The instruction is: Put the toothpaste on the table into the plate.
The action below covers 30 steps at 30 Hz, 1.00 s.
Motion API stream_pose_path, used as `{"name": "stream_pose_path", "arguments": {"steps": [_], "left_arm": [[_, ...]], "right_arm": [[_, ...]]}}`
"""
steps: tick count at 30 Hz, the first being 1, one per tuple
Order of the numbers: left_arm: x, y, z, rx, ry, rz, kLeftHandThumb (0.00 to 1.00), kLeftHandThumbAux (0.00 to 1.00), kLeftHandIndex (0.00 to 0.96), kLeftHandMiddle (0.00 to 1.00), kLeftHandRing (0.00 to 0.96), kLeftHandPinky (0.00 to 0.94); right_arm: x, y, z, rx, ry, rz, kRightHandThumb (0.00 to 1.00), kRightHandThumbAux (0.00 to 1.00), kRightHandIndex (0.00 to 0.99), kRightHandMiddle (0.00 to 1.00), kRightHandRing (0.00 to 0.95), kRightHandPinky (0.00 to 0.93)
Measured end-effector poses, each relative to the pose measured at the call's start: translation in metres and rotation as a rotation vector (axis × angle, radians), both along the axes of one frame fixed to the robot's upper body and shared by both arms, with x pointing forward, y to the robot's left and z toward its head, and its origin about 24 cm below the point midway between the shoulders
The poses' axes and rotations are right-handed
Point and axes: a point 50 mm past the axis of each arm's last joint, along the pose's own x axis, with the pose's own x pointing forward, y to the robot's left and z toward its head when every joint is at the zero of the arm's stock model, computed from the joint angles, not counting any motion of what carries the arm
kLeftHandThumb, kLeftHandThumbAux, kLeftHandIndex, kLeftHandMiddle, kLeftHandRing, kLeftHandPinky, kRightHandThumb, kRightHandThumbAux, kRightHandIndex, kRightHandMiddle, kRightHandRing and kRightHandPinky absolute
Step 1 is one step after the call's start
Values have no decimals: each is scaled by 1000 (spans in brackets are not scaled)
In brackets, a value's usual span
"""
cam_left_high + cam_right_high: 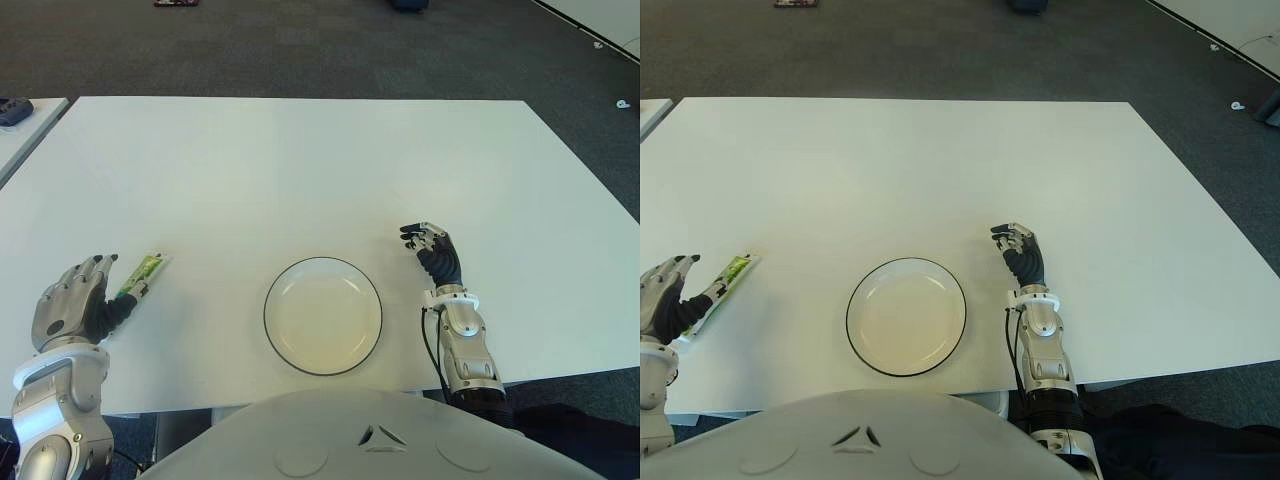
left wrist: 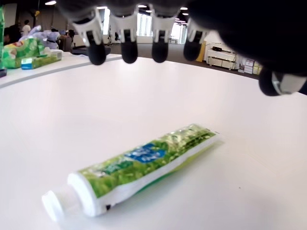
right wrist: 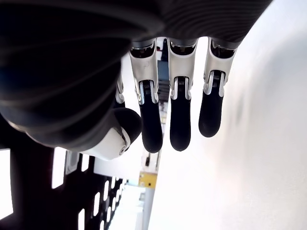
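A green and white toothpaste tube (image 1: 141, 276) lies flat on the white table (image 1: 300, 170), near the front left. My left hand (image 1: 106, 284) hovers just left of and over its cap end. The fingers (image 2: 127, 51) are spread above the tube (image 2: 144, 160) and touch nothing. A white plate with a dark rim (image 1: 265, 316) sits empty at the front centre, to the right of the tube. My right hand (image 1: 422, 241) shows just right of the plate, fingers relaxed and holding nothing.
The table's front edge runs close beneath both hands. A second table with a dark object (image 1: 12, 110) stands at the far left. Green boxes (image 2: 24, 50) lie on that table in the left wrist view. Dark carpet lies beyond the table.
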Motion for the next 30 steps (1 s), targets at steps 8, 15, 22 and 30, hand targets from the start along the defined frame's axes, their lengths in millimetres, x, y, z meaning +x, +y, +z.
{"name": "stream_pose_path", "arguments": {"steps": [8,15,22,30], "left_arm": [[-2,-1,1,-2,-1,-2,438,161,0,0,0,0],[2,1,-14,3,41,-66,463,179,0,0,0,0],[9,3,-47,-52,163,-142,481,180,0,0,0,0],[23,8,-50,-68,200,-122,491,169,0,0,0,0]], "right_arm": [[-1,-1,0,-3,2,-2,687,730,420,395,364,365],[-1,-1,0,-3,2,-1,688,730,420,391,361,370],[-3,-3,0,-6,1,-5,686,731,417,390,369,389],[-2,-3,1,-6,-3,-1,687,731,416,390,374,392]]}}
